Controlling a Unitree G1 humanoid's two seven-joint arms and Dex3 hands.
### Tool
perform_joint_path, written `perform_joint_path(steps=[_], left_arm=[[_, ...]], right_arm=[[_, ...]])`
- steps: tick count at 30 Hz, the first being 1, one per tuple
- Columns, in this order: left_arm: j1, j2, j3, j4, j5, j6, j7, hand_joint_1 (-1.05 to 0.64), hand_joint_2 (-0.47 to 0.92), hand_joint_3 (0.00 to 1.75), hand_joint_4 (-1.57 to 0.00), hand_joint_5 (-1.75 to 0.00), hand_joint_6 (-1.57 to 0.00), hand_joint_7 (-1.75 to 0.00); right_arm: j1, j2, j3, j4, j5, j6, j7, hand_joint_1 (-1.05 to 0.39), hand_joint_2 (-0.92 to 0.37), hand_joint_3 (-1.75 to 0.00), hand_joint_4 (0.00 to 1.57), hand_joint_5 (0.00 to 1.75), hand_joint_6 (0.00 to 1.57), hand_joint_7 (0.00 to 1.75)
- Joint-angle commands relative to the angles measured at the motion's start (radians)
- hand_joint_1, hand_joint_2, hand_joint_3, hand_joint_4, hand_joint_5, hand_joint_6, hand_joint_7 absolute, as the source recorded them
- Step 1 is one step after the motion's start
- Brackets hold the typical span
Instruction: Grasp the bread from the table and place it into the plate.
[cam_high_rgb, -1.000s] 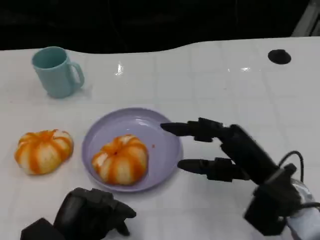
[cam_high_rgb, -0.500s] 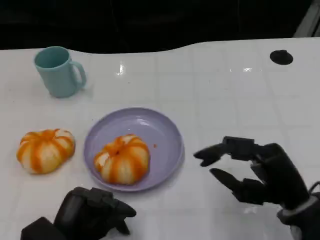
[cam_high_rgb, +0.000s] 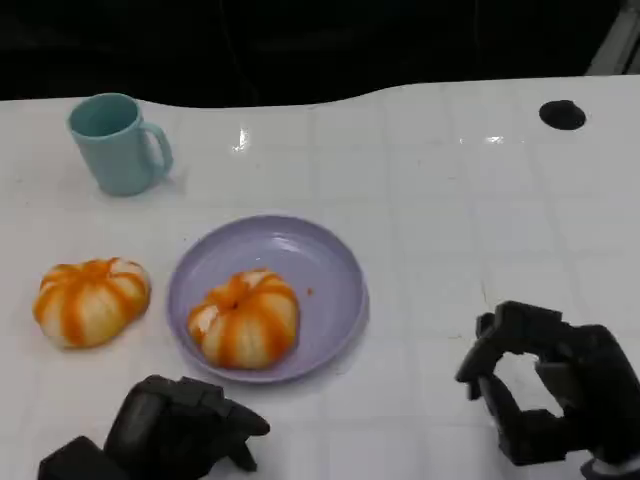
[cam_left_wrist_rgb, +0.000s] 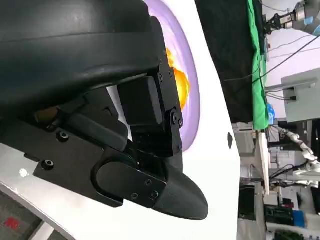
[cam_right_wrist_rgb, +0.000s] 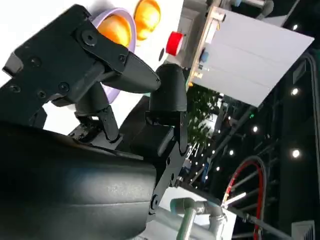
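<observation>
While one bread (cam_high_rgb: 243, 317) already sits in the plate (cam_high_rgb: 335, 270), at about seven o'clock of its centre and inside the rim, a second bread (cam_high_rgb: 90, 300) lies on the table (cam_high_rgb: 450, 220) at nine o'clock from the plate, just beside it but apart. I judge the placing step done for the first bun, with the loose one as the likely next target if the task covers it. The right hand (cam_high_rgb: 550, 395) hovers at four o'clock from the plate, well apart, fingers curled inward around nothing. The left hand (cam_high_rgb: 180, 430) rests at six o'clock, below the plate, fingers folded in and holding nothing. Reaching the loose bun would call for the left hand to spread its fingers and travel toward ten o'clock. Both buns are round, ribbed domes with no clear long axis; each sits crown up. A mug (cam_high_rgb: 115, 142) stands at eleven o'clock.
</observation>
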Motion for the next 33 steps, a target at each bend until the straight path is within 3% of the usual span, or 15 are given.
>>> perform_joint_path(steps=[1,18,33], left_arm=[[0.011,0.021,0.003,-0.005,-0.006,0.006,-0.007,-1.05,0.92,0.08,-1.32,-1.00,-1.56,-0.28],[-0.001,0.043,0.016,0.024,-0.019,-0.001,-0.026,-1.05,0.92,0.08,-1.31,-1.01,-1.55,-0.28],[-0.007,0.050,0.020,0.032,-0.030,0.012,-0.040,-1.05,0.92,0.08,-1.31,-1.01,-1.55,-0.28]], right_arm=[[0.032,-0.004,-0.017,-0.016,0.036,-0.001,0.027,-0.16,-0.36,-1.36,0.94,1.75,0.88,1.52],[0.069,0.029,-0.028,0.060,0.033,-0.032,0.078,-0.13,-0.29,-1.48,0.91,1.67,0.89,1.39],[0.064,0.053,-0.048,0.066,0.034,-0.052,0.081,-0.15,-0.31,-1.42,0.93,1.67,0.90,1.37]])
